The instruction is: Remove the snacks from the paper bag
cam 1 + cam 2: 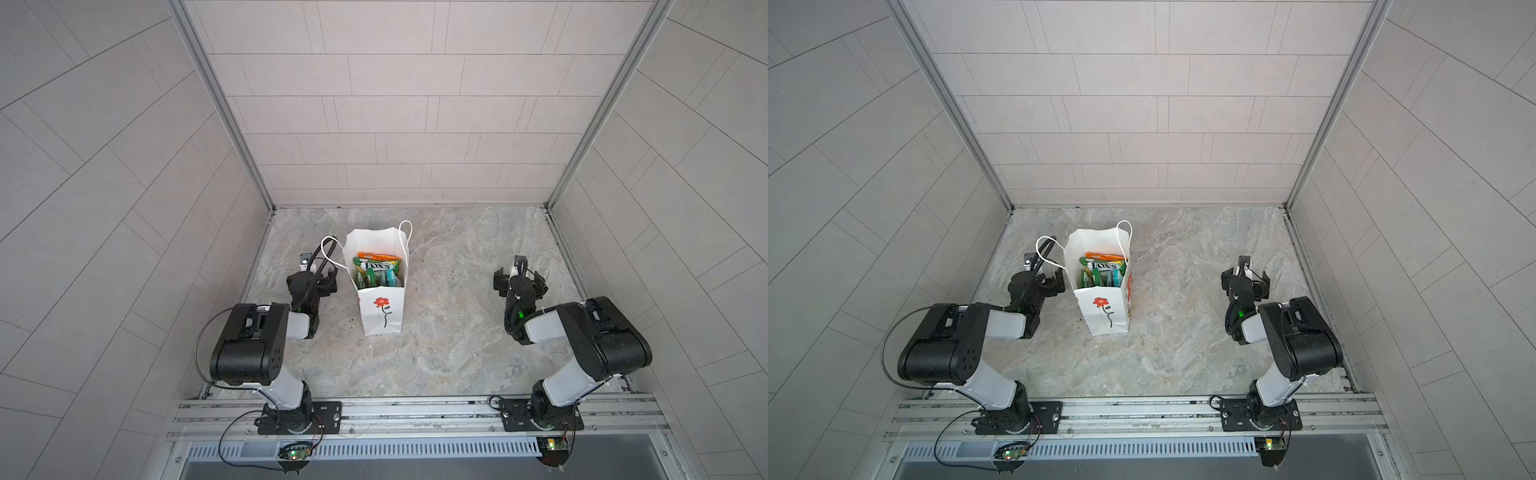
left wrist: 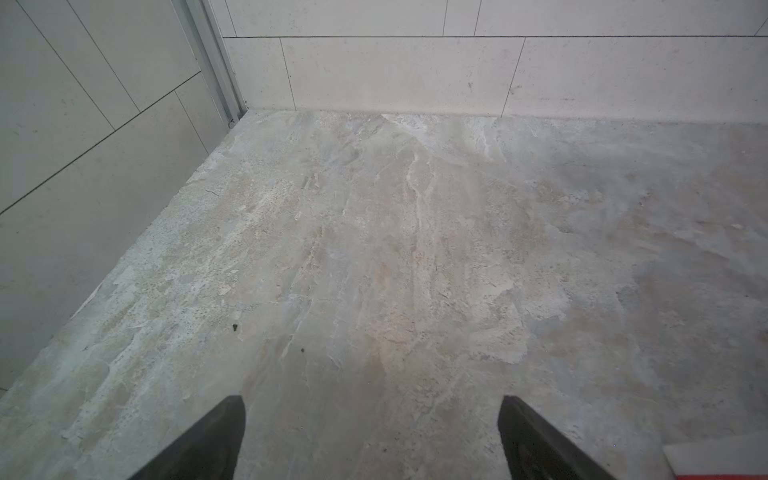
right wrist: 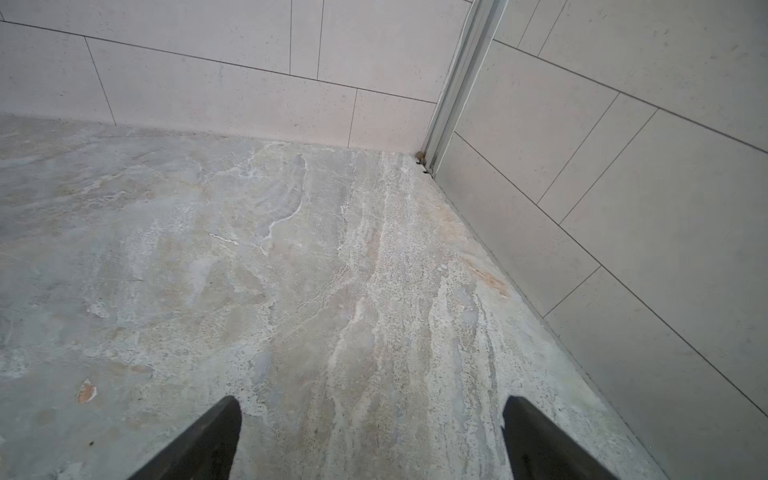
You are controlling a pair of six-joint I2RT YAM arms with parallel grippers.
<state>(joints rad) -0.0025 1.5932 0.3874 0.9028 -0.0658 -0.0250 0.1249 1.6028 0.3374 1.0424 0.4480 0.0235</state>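
Closest in, each wrist view shows two dark, wedge-shaped fingers (image 2: 208,444) standing wide apart over bare stone. The left claw (image 2: 371,401) and the right claw (image 3: 371,400) are both spread and hold nothing. These views show only the desk (image 3: 291,249), a mottled grey-beige marble pattern, meeting matte pale tiled walls (image 3: 208,83). The left one also catches a white corner edged in red (image 2: 715,459).

Both top views add the paper bag (image 1: 380,311). It is tall, white and upright on the desk between the arms, just beside the left claw and well apart from the right. It has a red flower on its front and white cord handles at its rim. Its mouth gapes, and the snacks (image 1: 376,268) stand packed inside: glossy green, orange and teal packets, one reading "FOX'S".
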